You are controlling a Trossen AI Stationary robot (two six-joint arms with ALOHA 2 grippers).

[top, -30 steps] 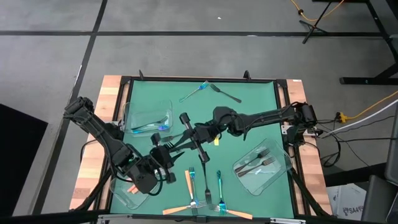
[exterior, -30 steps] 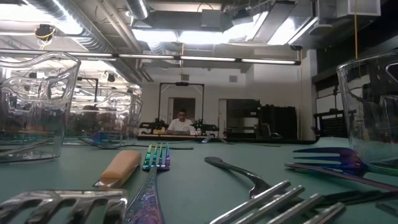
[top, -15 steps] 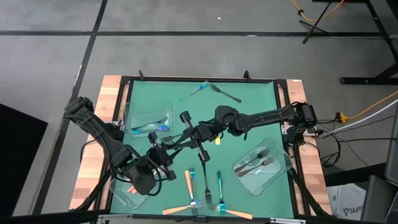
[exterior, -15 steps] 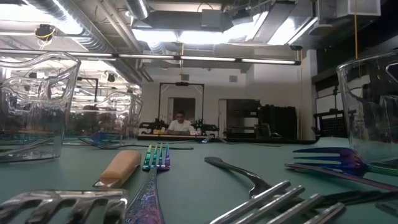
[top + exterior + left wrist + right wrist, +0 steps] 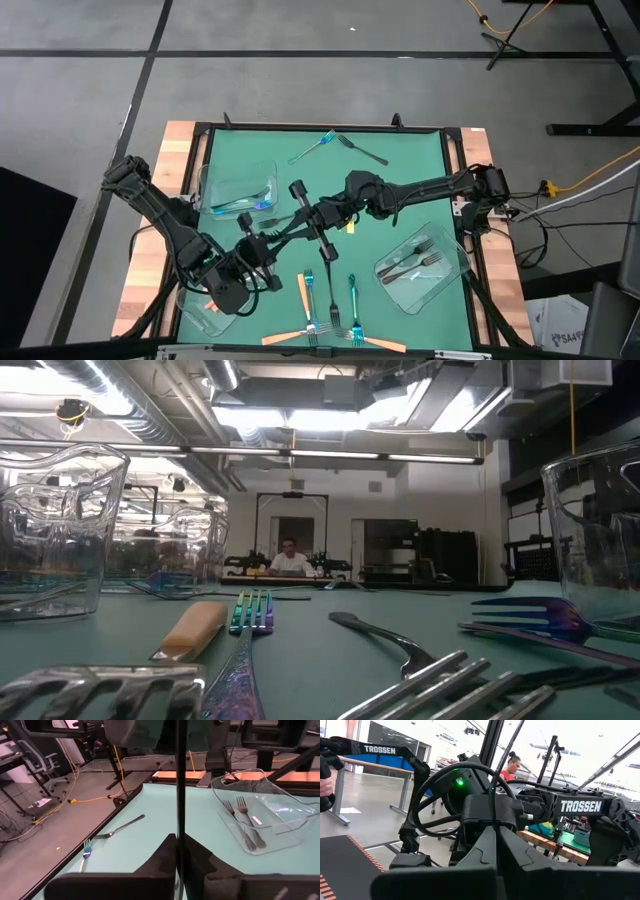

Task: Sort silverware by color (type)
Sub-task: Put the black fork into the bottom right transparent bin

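Note:
Above the table's middle my two grippers meet tip to tip. My left gripper (image 5: 284, 236) (image 5: 179, 851) reaches in from the near left and my right gripper (image 5: 306, 222) (image 5: 496, 840) from the right. Both are shut on one slim dark fork (image 5: 179, 795), which shows as a thin dark line between them. Other forks lie flat on the mat: an orange one (image 5: 302, 292), blue-teal ones (image 5: 353, 295) and a dark one (image 5: 330, 290) near the front edge, plus a blue fork (image 5: 315, 147) and a dark fork (image 5: 366, 153) at the far edge. My left gripper pinches the dark fork's shaft (image 5: 179, 827) between its two shut fingers. The fork runs straight on from the fingertips, along the fingers, and is lifted clear of the mat. Which end it has I cannot tell. My right gripper pinches the same fork (image 5: 494, 815) between its shut fingers, coming level from the table's right. The thin shaft leads on from its fingertips toward my left arm. The part it holds does not show.
Three clear trays stand on the green mat: a far-left tray (image 5: 212, 178) with blue forks, a near-left tray (image 5: 196, 316) under my left arm, and a right tray (image 5: 455, 262) with dark forks. A small yellow bit (image 5: 349, 227) lies mid-table. A person sits in the room beyond the table (image 5: 291, 558).

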